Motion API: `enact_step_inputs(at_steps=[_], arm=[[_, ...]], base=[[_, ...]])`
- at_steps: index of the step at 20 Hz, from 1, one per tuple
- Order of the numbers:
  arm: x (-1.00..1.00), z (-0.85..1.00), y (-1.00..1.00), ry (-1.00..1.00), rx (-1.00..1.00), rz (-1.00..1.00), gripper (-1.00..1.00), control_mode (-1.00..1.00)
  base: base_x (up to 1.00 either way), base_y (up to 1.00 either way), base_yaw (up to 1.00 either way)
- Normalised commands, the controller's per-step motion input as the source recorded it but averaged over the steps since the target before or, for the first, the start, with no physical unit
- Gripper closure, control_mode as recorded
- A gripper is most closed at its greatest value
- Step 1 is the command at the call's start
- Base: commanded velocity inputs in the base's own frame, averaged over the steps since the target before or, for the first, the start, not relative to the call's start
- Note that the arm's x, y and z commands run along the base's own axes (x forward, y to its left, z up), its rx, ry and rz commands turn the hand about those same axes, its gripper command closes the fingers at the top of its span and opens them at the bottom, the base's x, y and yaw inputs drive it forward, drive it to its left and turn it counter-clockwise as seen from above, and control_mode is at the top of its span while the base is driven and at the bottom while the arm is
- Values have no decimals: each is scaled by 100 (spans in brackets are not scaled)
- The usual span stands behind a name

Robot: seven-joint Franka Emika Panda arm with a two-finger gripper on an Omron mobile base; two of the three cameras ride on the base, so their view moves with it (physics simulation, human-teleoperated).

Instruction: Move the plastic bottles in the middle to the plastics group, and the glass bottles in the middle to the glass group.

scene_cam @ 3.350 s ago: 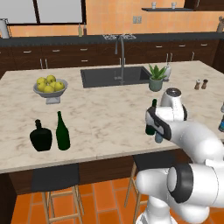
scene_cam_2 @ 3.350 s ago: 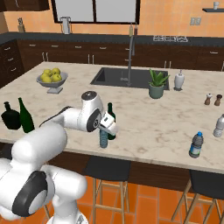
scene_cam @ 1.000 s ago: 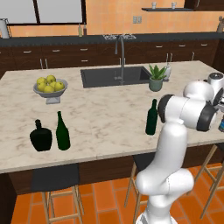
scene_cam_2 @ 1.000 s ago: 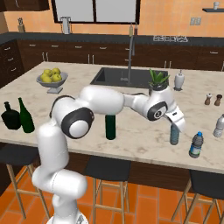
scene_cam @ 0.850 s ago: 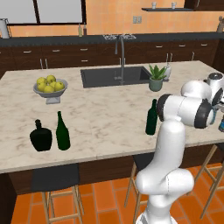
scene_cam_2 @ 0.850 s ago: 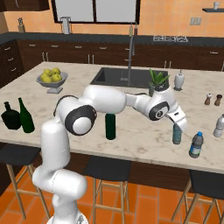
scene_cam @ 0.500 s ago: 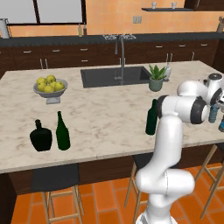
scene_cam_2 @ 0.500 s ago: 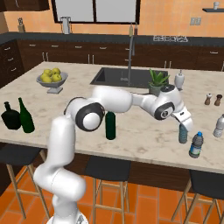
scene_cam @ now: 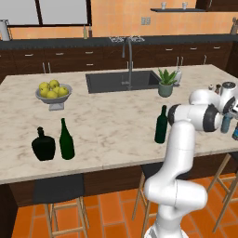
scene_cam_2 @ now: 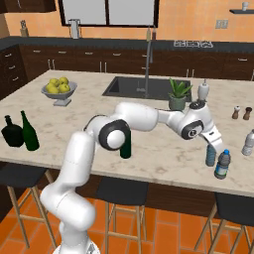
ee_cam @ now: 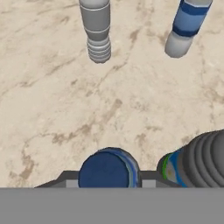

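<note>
- Plastic bottle (scene_cam_2: 211, 155), its cap (ee_cam: 106, 169) seen from above between the jaws, hangs upright in your gripper (scene_cam_2: 214, 143), clamped narrowly around it, low over the island's right end.
- A neighbouring bottle (scene_cam_2: 222, 164) stands just beside it; lowering carelessly could knock that one over.
- Green glass bottle (scene_cam: 161, 125) waits mid-counter, untouched.

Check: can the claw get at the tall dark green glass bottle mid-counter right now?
Probably not yet: the claw is shut on a small blue-tinted plastic bottle at the far right; the tall dark green glass bottle itself stands unobstructed.
</note>
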Motion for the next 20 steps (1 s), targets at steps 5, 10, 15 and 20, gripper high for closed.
enact_step_inputs(at_steps=[5,10,15,20], arm=[[1,-57,0,0,-1,0,100,-100],[0,-52,0,0,-2,0,-100,-100],[-3,-31,0,-3,-4,1,-100,-100],[-11,10,0,-18,-7,2,-100,-100]], base=[[0,0,0],[0,0,0],[0,0,0],[0,0,0]])
